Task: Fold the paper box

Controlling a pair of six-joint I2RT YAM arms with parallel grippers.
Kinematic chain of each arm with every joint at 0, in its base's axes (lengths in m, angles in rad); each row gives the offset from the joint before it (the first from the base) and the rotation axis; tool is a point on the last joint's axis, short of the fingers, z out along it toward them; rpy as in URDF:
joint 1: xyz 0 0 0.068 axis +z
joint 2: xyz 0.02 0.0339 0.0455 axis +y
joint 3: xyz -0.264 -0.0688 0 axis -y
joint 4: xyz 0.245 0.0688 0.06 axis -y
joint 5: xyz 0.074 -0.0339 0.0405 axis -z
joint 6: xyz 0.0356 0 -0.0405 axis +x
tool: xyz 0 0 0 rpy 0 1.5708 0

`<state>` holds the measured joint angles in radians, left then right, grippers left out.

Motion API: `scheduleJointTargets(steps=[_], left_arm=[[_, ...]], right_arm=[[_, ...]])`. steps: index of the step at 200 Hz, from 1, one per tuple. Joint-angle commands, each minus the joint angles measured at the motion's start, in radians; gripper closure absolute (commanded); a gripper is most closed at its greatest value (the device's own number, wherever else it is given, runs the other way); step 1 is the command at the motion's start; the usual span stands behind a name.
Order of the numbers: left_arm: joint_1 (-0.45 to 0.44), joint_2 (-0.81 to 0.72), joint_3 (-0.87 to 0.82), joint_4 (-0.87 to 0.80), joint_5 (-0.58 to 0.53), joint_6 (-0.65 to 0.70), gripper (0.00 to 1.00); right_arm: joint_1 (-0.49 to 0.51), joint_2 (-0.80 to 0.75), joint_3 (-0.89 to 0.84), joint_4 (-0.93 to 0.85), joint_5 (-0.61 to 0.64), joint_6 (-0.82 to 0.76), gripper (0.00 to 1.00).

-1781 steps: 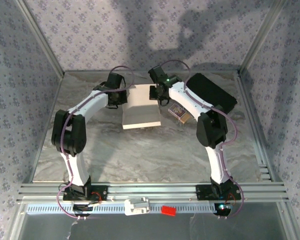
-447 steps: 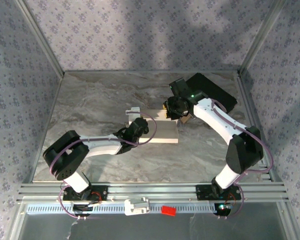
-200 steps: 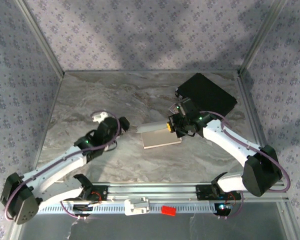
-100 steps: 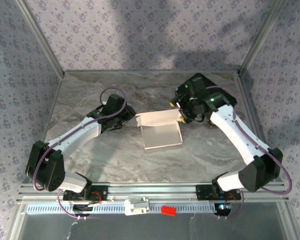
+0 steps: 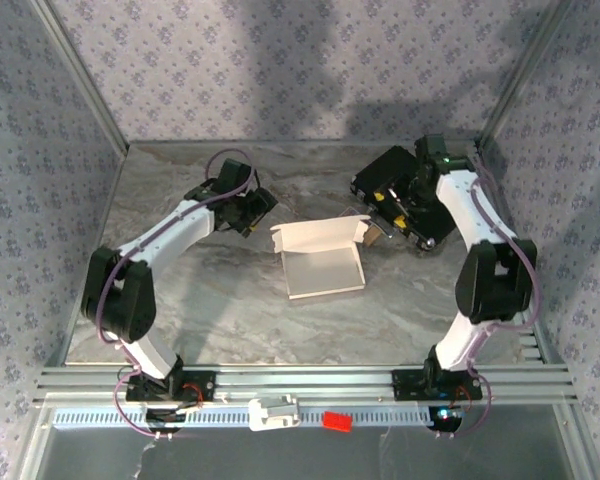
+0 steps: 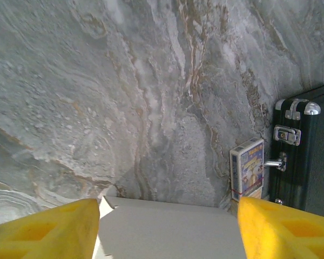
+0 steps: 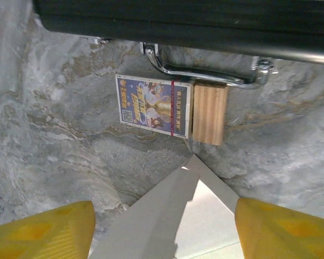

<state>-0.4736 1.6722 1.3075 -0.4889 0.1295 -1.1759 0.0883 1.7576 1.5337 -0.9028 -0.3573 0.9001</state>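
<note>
The paper box (image 5: 323,268) lies mid-table as a white half-formed tray, its far flap (image 5: 318,236) raised. My left gripper (image 5: 257,212) hovers just left of that flap, open, nothing held. In the left wrist view its yellow fingers (image 6: 48,229) stand wide apart with the paper box (image 6: 167,237) low between them. My right gripper (image 5: 393,212) hangs just right of the box, over the black case's front edge, and is open too. Between its yellow fingers (image 7: 283,229) in the right wrist view, a corner of the paper box (image 7: 156,226) pokes up, untouched.
A black case (image 5: 412,190) with metal latches (image 6: 287,135) lies at the back right. A tan and purple packet (image 7: 153,106) and a small wooden block (image 7: 209,113) rest against its front. Patterned walls close in the table's sides and back.
My right gripper opened and let go of the box's right edge, then lifted back toward the case. The left arm shifted slightly toward the front. The box's far flap now stands up.
</note>
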Motion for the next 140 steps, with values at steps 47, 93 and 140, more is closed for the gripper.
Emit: scheduleJointTargets(steps=[47, 93, 140], left_arm=[[-0.035, 0.016, -0.019, 0.009, 0.099, -0.192, 0.3], [-0.051, 0.009, -0.075, 0.087, 0.111, -0.255, 0.29], [-0.06, 0.017, -0.082, 0.134, 0.116, -0.26, 0.3]], right_arm=[[0.067, 0.065, -0.005, 0.039, -0.148, 0.049, 0.35], [0.098, 0.072, -0.028, 0.073, -0.18, 0.083, 0.35], [0.105, 0.046, -0.053, 0.065, -0.196, 0.095, 0.35]])
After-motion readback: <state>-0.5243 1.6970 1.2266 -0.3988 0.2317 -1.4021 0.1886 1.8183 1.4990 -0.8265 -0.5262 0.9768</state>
